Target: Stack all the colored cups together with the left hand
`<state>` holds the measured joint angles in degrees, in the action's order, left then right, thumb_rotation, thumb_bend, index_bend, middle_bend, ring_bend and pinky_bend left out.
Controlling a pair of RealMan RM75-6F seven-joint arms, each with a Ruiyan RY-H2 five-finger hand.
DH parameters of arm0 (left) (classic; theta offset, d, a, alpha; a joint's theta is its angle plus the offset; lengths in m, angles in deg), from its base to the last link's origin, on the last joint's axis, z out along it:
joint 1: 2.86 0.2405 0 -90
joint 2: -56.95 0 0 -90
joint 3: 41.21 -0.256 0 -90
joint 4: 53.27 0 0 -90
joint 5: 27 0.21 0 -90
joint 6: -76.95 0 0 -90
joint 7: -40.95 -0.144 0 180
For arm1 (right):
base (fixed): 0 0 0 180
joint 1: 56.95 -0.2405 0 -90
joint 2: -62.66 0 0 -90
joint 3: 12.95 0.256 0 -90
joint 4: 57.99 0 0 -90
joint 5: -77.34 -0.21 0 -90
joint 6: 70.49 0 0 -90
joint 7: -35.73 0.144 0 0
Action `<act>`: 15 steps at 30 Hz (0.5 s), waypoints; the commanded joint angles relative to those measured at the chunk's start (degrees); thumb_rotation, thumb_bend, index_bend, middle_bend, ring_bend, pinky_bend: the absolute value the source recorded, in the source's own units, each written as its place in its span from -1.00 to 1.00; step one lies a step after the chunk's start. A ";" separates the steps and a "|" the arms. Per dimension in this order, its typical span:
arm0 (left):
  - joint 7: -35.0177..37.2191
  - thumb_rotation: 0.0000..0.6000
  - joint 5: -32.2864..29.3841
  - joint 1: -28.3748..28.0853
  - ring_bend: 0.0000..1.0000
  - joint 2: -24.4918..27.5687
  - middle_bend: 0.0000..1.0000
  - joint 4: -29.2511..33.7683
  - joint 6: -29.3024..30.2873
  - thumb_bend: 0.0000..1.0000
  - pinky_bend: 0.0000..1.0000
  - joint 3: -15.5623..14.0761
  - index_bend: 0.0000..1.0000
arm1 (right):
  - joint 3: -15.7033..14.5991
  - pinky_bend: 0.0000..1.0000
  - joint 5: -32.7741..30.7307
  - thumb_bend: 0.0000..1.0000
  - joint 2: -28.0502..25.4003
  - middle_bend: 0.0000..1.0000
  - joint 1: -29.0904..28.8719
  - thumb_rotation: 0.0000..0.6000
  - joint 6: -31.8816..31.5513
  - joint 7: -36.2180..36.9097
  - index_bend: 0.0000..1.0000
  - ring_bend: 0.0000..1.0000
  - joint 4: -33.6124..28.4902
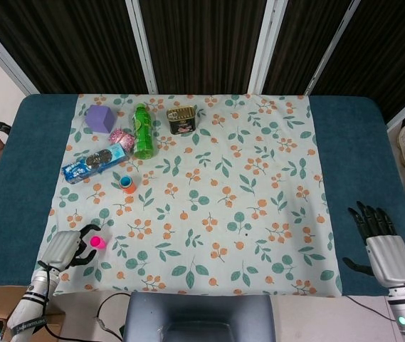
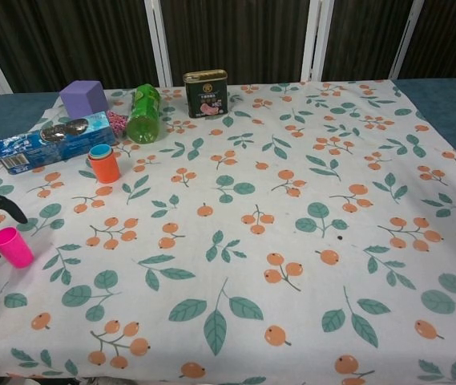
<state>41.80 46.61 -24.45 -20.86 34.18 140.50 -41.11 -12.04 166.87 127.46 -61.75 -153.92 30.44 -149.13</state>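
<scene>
Pink cup (image 1: 97, 243) stands upright on the floral cloth (image 1: 209, 192), near its front-left corner, open mouth up, so its long axis is vertical. It lies well apart from the orange cup (image 1: 127, 185), which sits farther back and slightly to the pink cup's right, with a blue cup (image 2: 100, 151) nested in its mouth; that pair is already stacked, and the pink cup is judged the one left to bring over.

Left hand (image 1: 65, 248) is just beside the pink cup, on its left. The fingers are spread and curved toward the cup on either side of it; in the chest view dark fingertips (image 2: 10, 210) show behind and in front of it. No contact can be confirmed, and the hand holds nothing. The cup lies directly to the hand's right, inside the span of the fingers, so a side-on closure looks like the coming move.

Right hand (image 1: 382, 242) is far to the pink cup's right, past the cloth's edge over the blue tabletop (image 1: 362, 164), fingers extended and apart, empty. The left hand is much the nearer.

Hazard, as a judgement: the light cup may tip if one finger lands first.
</scene>
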 commanded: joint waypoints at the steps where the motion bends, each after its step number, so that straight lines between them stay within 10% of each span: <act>1: 0.49 1.00 0.08 0.07 1.00 -0.14 1.00 -0.25 -0.35 -0.29 1.00 0.16 -0.24 | 0.01 -1.00 0.01 -0.70 0.02 -1.00 0.01 1.00 -0.05 -0.02 -1.00 -1.00 -0.03; 15: 1.25 1.00 -0.14 -0.16 1.00 -1.94 1.00 -2.24 -2.21 -0.28 1.00 1.05 -0.01 | 0.01 -1.00 0.04 -0.70 -0.06 -1.00 0.00 1.00 -0.11 0.32 -1.00 -1.00 -0.04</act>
<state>43.00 46.46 -24.63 -22.71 32.02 138.30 -40.13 -12.03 166.91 127.41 -61.75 -154.02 30.76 -149.16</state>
